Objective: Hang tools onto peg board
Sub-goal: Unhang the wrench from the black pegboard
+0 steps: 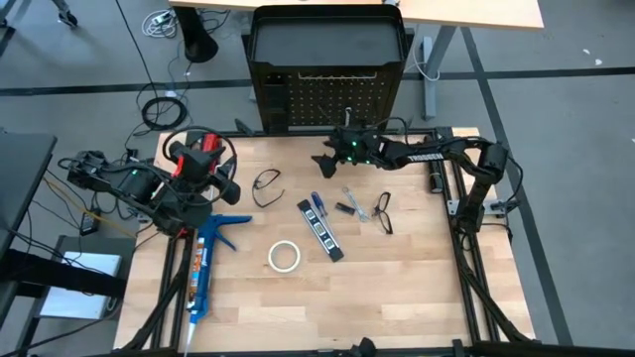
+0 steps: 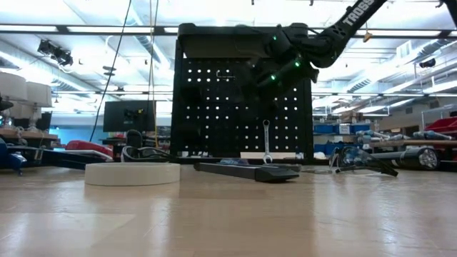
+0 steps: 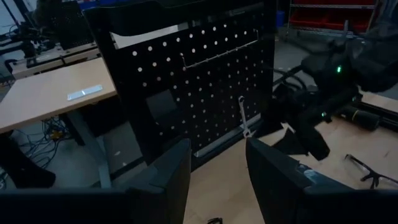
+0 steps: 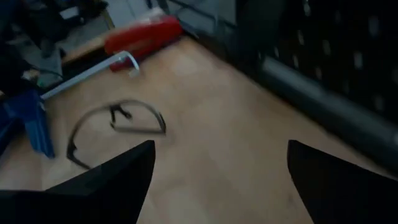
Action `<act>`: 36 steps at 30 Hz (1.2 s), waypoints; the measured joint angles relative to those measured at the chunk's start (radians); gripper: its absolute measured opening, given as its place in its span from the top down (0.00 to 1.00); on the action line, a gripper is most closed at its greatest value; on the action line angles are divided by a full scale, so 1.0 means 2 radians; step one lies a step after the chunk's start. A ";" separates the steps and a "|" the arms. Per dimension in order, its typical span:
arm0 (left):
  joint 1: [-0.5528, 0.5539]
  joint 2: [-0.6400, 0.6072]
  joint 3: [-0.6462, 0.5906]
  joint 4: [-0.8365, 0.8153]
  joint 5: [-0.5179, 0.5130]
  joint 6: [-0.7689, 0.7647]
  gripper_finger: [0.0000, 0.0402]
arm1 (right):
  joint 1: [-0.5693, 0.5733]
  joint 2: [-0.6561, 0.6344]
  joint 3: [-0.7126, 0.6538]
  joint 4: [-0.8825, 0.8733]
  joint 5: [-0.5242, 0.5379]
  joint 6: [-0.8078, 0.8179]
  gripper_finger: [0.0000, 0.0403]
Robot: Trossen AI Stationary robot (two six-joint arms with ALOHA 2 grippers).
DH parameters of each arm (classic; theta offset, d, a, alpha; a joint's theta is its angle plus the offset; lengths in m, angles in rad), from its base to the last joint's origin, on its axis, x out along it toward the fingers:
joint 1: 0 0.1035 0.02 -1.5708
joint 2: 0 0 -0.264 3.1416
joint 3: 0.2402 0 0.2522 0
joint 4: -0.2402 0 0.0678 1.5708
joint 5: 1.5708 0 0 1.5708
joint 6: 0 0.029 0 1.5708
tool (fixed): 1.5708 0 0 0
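Observation:
The black peg board stands upright at the table's far edge. A silver wrench hangs upright on its face by its top end. My right gripper hovers open just in front of the board, above the table, holding nothing. My left gripper is open and raised at the table's left side, facing the board. On the table lie safety glasses, a blue-handled screwdriver, a black-and-white spirit level, a white tape roll, another wrench and a second pair of glasses.
A long blue caulking gun lies near the table's left edge, and a red-handled tool sits by my left arm. A long wire hook crosses the board's upper part. Bare wood stretches along the near side.

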 joint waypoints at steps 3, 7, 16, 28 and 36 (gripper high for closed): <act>0.000 0.000 0.000 -0.006 0.000 -0.010 0.60 | -0.004 -0.008 -0.032 0.020 0.003 0.027 0.11; 0.000 0.000 0.000 -0.012 0.001 -0.018 0.60 | -0.010 -0.028 -0.087 0.091 0.041 0.059 0.14; 0.000 0.000 0.000 -0.012 0.015 -0.019 0.60 | -0.037 -0.036 -0.152 0.161 0.161 0.000 0.14; 0.001 0.000 0.000 -0.020 0.017 -0.019 0.60 | -0.103 0.003 -0.106 0.108 0.110 0.002 0.14; 0.001 0.000 0.000 -0.020 0.019 -0.030 0.60 | -0.120 0.032 -0.079 0.085 0.071 0.004 0.14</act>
